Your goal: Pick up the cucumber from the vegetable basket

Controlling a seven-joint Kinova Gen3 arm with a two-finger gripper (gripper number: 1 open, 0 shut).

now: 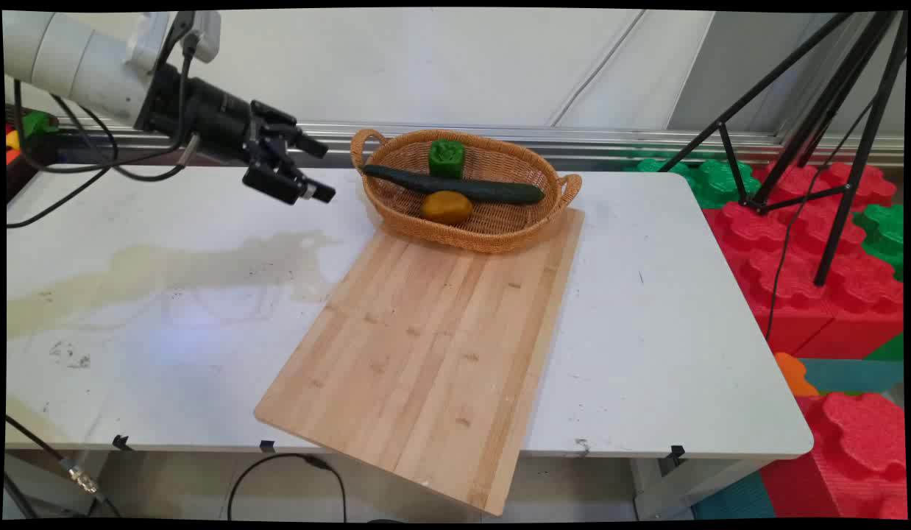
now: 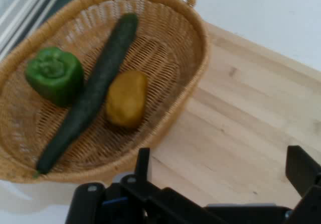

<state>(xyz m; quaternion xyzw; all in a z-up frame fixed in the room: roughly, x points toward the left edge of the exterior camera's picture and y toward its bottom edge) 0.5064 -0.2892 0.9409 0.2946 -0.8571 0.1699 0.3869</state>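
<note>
My gripper (image 1: 319, 169) hangs above the table's far left part, open and empty, its fingers pointing toward the wicker basket (image 1: 396, 213) a short way to its right. In the basket lie a long dark green cucumber (image 1: 455, 187), a green bell pepper (image 1: 446, 157) behind it, and a yellow-brown potato (image 1: 446, 207) in front of it. The hand view looks down into the basket (image 2: 195, 78): the pepper (image 2: 54, 74) lies left, the cucumber (image 2: 93, 93) runs diagonally, the potato (image 2: 126, 99) rests beside it. My gripper (image 2: 220, 176) frames the bottom edge, its fingers well apart.
A large wooden cutting board (image 1: 433, 346) runs from the basket to the table's near edge and overhangs it. A yellowish shadow (image 1: 168, 269) marks the white table (image 1: 669, 331) at left. A black tripod (image 1: 831, 132) and red and green foam blocks (image 1: 816, 265) stand to the right.
</note>
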